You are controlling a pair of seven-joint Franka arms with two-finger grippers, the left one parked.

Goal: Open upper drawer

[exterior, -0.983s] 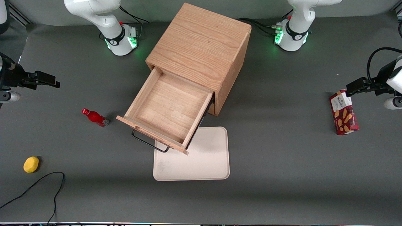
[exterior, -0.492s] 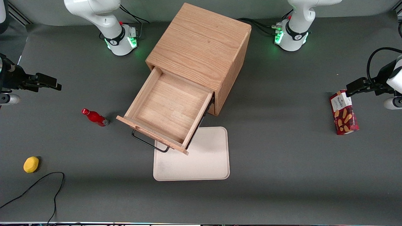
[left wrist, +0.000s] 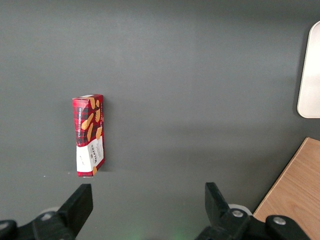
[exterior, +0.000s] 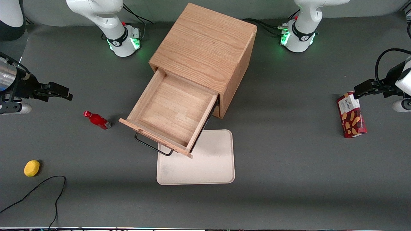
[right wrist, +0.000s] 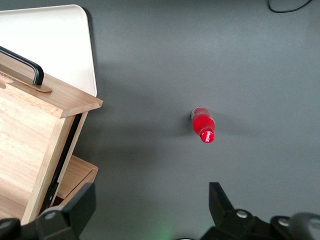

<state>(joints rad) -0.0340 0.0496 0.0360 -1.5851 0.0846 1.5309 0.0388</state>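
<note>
drawer [exterior: 173, 110]: pulled well out of the cabinet [exterior: 205, 48], front and black handle [exterior: 152, 146] facing the front camera at a slant toward the working arm's end; long axis along its front; overhangs tray [exterior: 212, 163]
gripper [exterior: 59, 91]: fingers spread wide, holding nothing, touching nothing; above the table near the red bottle [exterior: 96, 119], well apart from drawer

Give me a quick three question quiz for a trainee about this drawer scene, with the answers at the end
1. True or false: the upper drawer is pulled out and has nothing in it.
2. Which object stands nearest the gripper? A) yellow lemon B) red bottle C) biscuit box
3. Fill in: the drawer's black handle hangs over an edge of the cream ____.

Key
1. True.
2. B, the red bottle; the open gripper hangs above the table, apart from it.
3. tray.
</note>
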